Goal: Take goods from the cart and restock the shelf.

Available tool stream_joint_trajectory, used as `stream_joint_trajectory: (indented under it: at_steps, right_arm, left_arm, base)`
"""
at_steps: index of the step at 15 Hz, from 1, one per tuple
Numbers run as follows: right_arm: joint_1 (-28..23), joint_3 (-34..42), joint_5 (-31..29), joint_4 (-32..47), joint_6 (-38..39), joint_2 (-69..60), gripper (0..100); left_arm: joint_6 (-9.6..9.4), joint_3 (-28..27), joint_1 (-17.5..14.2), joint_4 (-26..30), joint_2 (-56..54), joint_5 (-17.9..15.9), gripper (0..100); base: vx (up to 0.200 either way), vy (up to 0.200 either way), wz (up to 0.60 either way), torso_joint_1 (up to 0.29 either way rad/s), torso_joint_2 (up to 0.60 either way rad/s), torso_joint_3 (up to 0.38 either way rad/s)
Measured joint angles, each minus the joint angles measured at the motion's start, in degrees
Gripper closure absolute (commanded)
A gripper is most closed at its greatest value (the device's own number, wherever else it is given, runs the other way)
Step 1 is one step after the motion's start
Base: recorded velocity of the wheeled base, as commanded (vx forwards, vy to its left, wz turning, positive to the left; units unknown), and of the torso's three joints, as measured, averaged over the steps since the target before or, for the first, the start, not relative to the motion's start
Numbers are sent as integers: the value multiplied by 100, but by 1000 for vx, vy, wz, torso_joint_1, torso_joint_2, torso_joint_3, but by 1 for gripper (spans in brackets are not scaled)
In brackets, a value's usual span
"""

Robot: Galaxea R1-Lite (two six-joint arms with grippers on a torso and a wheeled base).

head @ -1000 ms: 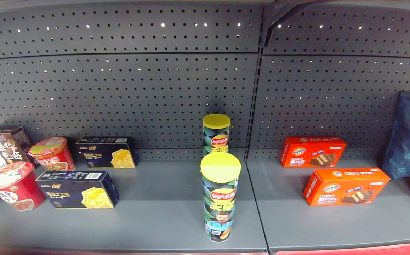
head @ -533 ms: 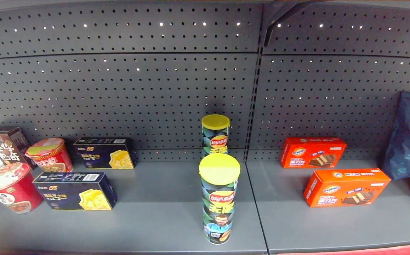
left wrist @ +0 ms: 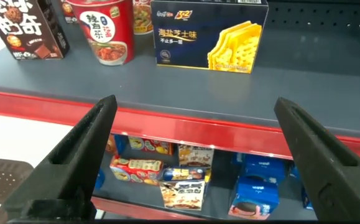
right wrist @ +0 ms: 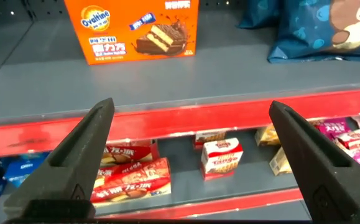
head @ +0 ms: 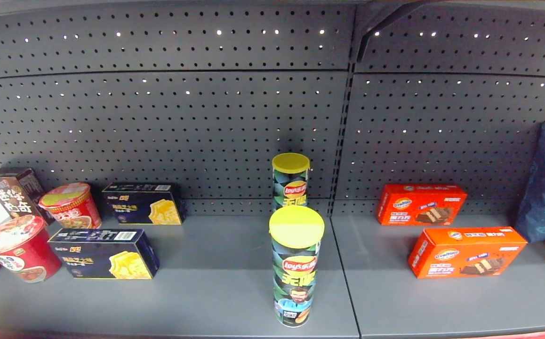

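Shelf point(head: 216, 292) — chip cans point(head: 296, 268) stand between snack boxes point(head: 105, 254).

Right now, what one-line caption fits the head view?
Front chip can before rear chip can on the shelf, navy boxes left, orange boxes right.

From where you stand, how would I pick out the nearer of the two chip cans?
Look at the grey shelf, near the seam where its two boards meet. Two tall yellow-lidded cans stand there in line. The nearer chip can is by the front edge, the other can behind it against the pegboard.
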State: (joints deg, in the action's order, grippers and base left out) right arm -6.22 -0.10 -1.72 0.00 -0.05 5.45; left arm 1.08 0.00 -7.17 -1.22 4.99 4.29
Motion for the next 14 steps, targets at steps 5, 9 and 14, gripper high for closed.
stream_joint_trajectory:
  at_steps: [5,9,14]
  right_arm:
    - [0,0,-2,7,-2,2,0]
    - [-1,0,-2,7,-2,0,0]
    - [-1,0,-5,2,-2,0,0]
  left_arm:
    - [-5,0,0,2,2,-20,0]
    - [-5,0,1,2,2,-20,0]
    - [-5,0,-5,2,2,-20,0]
  base:
    - [0,0,0,0,0,0]
    - [0,0,0,0,0,0]
    - [0,0,0,0,0,0]
